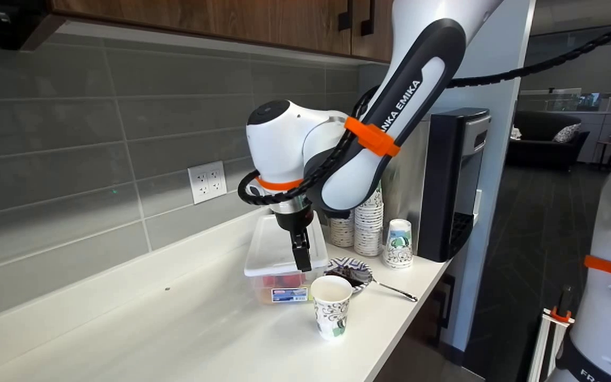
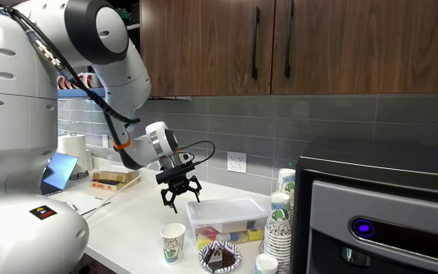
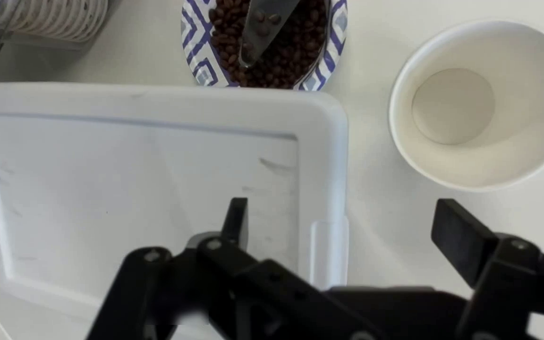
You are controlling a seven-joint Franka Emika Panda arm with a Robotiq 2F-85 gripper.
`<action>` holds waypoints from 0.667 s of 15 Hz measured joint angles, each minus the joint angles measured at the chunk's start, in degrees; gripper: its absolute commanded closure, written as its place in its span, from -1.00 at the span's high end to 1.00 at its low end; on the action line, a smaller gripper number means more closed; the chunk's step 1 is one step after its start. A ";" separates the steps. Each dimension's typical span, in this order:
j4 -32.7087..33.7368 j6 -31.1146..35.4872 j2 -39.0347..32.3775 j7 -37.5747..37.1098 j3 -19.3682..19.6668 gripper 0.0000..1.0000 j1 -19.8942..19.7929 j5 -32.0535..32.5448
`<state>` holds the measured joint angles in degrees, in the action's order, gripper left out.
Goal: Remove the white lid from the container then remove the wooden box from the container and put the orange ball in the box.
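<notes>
The white lid [image 1: 279, 246] lies flat on top of the translucent container [image 1: 289, 295]; the lid also shows in an exterior view [image 2: 226, 209] and the wrist view [image 3: 135, 189]. Red, yellow and blue items show dimly through the container's wall [image 2: 228, 229]. I cannot make out the wooden box or the orange ball in any view. My gripper [image 3: 340, 212] is open and empty above the lid's short end. In the wrist view one finger is over the lid and one over the counter, with the lid's clip edge between them. The gripper also shows in both exterior views [image 1: 302, 265] [image 2: 187, 206].
A white paper cup [image 3: 480, 108] stands upright beside that end of the container. A patterned bowl [image 3: 196, 47] with dark beans and a metal scoop sits along its side. Cup stacks [image 1: 368, 228] and a black dispenser [image 1: 451, 185] stand behind. Wooden cabinets [image 2: 211, 45] hang above.
</notes>
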<state>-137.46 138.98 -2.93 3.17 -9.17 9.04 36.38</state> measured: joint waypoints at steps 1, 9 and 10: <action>0.31 0.60 -0.93 0.39 0.40 1.00 -0.06 0.14; 2.59 3.94 -6.98 1.84 2.34 -0.47 -0.14 0.18; 2.67 4.33 -7.31 1.90 2.57 -0.64 -0.17 0.18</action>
<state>-134.79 143.31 -10.24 5.07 -6.60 8.87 36.56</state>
